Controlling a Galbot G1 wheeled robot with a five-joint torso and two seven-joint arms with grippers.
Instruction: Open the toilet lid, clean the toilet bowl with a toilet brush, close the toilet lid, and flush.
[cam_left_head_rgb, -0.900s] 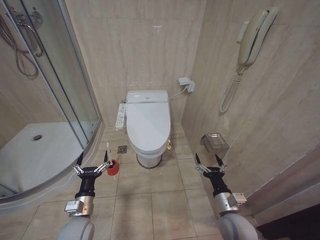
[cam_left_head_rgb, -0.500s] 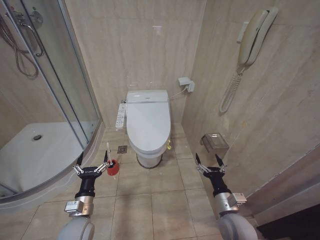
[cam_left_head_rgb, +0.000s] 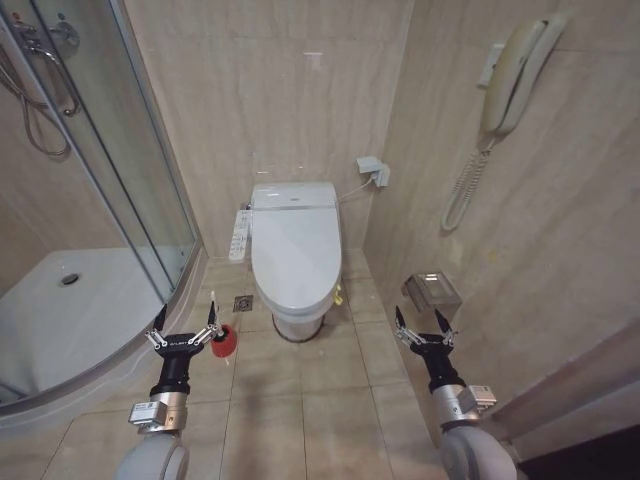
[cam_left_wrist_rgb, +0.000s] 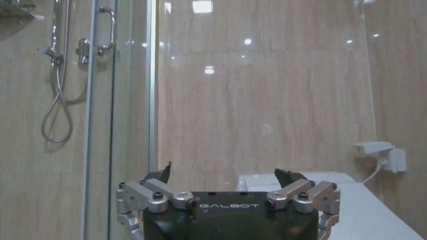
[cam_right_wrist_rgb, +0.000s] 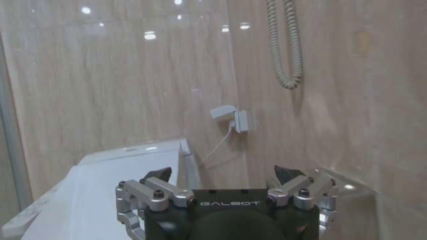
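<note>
On the far left stand the glass shower enclosure (cam_left_head_rgb: 110, 190) and its white shower tray (cam_left_head_rgb: 70, 310). Near it, the left pincer (cam_left_head_rgb: 184, 326) hangs over the tiled floor (cam_left_head_rgb: 300, 400) with its fingers spread wide, holding nothing; its wrist view shows the same spread fingers (cam_left_wrist_rgb: 160, 175) before the beige wall. Just to the right of that pincer, the toilet brush (cam_left_head_rgb: 213, 318) stands on the floor: a slim white stick handle rising from a small round red holder. Farther back against the wall, the toilet lid (cam_left_head_rgb: 295, 250) is a glossy white, slightly domed long oval, lying shut over the toilet bowl (cam_left_head_rgb: 298, 322), with a long white button panel (cam_left_head_rgb: 240, 232) at its left side. To the right, the right pincer (cam_left_head_rgb: 424, 327) hovers near the metal paper holder (cam_left_head_rgb: 432, 291) on the right wall, fingers likewise spread and empty. A wall phone (cam_left_head_rgb: 512, 80) hangs higher up. Compared with the earlier picture, the whole scene has shifted slightly, a move of the camera; lid, brush and both pincers hold the same poses.
</note>
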